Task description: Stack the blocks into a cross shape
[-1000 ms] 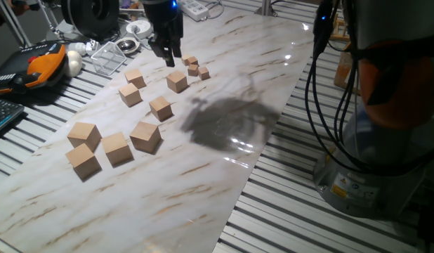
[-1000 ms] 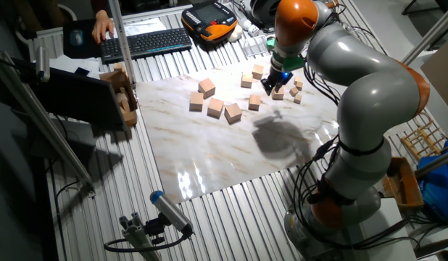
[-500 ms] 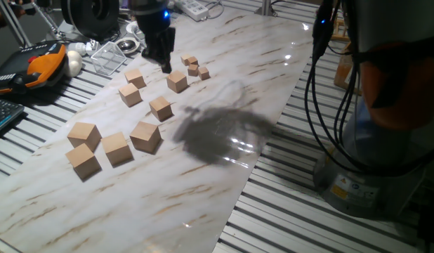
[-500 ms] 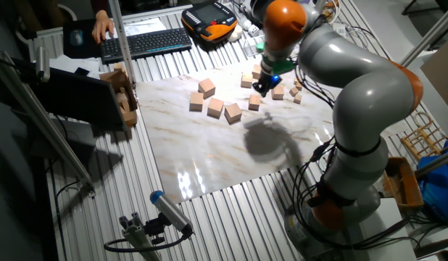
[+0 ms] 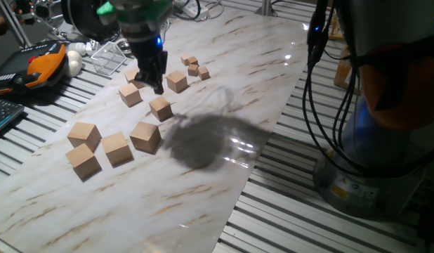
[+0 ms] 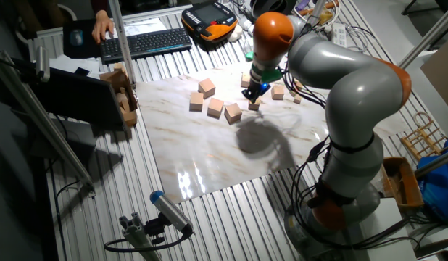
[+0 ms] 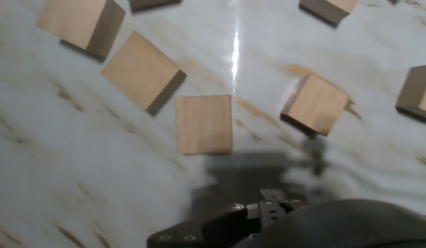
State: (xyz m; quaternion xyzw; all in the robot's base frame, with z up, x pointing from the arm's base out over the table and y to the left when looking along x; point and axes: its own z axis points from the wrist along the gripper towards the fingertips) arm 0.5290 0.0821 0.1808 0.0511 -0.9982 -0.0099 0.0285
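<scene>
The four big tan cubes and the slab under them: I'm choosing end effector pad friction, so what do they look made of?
The four large light tan cubes look like unpainted wood, matte, with faint grain and crisp edges. The white veined tabletop slab looks like polished marble or a marble-print laminate: it mirrors the lights glossily, so I can't tell which.

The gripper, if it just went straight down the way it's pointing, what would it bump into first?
Probably bare marble tabletop. The gripper hangs among the medium cubes, with one medium cube just beside its line. Depth is unclear, so it might clip that cube.
</scene>
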